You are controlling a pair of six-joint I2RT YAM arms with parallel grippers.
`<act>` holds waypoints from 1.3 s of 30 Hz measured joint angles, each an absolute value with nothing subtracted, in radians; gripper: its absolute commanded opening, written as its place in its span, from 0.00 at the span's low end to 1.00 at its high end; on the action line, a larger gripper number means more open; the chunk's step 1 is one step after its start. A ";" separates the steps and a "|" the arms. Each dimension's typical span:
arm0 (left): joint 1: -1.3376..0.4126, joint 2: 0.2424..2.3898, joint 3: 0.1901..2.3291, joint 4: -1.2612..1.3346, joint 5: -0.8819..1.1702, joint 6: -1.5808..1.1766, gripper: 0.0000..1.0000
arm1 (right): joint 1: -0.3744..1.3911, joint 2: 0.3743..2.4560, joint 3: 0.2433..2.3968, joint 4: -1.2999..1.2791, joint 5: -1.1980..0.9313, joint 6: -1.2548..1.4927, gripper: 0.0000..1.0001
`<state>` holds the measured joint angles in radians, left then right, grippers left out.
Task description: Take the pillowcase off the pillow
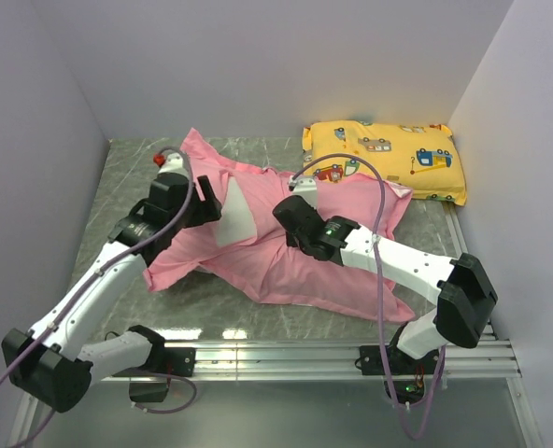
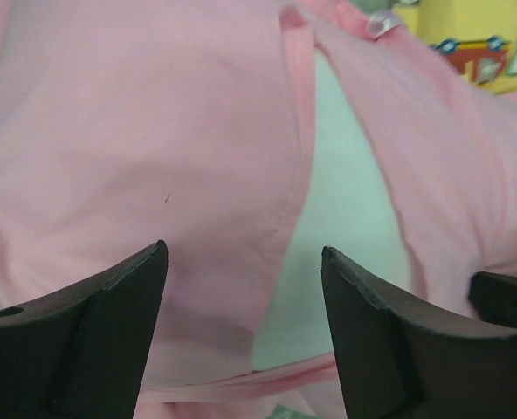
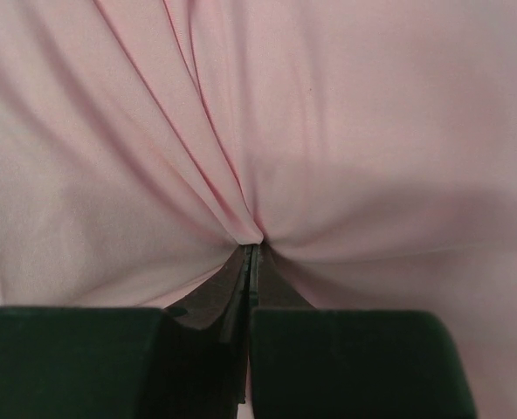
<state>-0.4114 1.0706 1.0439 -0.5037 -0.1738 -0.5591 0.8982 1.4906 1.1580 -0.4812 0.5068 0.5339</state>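
1. My left gripper [image 2: 241, 253] stands apart, empty, over the opening of the pillowcase [image 1: 295, 271], mid-table [image 1: 118, 177]; the white pillow [image 2: 341, 218] shows there.
2. My right gripper [image 3: 251, 250] is clamped on the pillowcase.
3. Risk: the satin slips from that pinch, or the unrestrained pillow drags along.

Overhead camera; both wrist cameras close on pillowcase [image 1: 281, 271].
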 measured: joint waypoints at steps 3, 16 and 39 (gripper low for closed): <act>-0.461 1.123 1.046 -0.533 -0.247 -0.556 0.79 | 0.897 1.491 1.158 -0.480 0.508 0.533 0.00; -0.452 1.211 1.094 -0.609 -0.403 -0.528 0.04 | 0.783 1.417 1.046 -0.366 0.442 0.531 0.00; -0.018 1.195 0.793 -0.389 -0.040 -0.698 0.00 | 0.855 1.305 1.119 -0.473 0.412 0.470 0.70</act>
